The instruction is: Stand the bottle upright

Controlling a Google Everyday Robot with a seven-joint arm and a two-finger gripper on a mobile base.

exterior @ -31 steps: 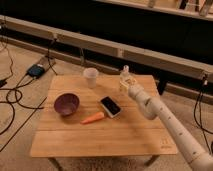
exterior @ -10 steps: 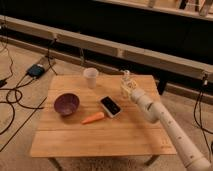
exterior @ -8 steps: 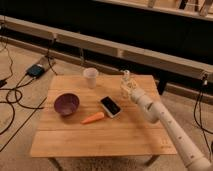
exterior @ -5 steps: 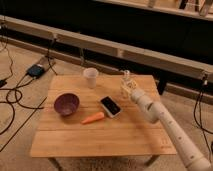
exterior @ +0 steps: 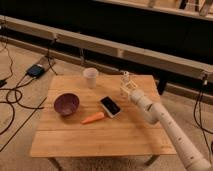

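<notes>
The bottle [exterior: 125, 78] now stands upright near the bench's [exterior: 115, 135] far edge. The hand [exterior: 127, 90] stays around its body; it has begun to loosen.

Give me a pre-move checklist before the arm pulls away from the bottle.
1. Bottle standing upright, near the table's far right edge: ok.
2. Gripper position: around the bottle's body, right against it: ok.
3. Bottle fully released by the gripper: cannot tell yet, the gripper is still opening.
4. Bottle base flat on the table: cannot tell, the gripper hides it.
5. Cup apart from the bottle, to its left: ok.
6. Phone, carrot and bowl sit left of the arm, away from a pull-back toward the right: ok.
</notes>
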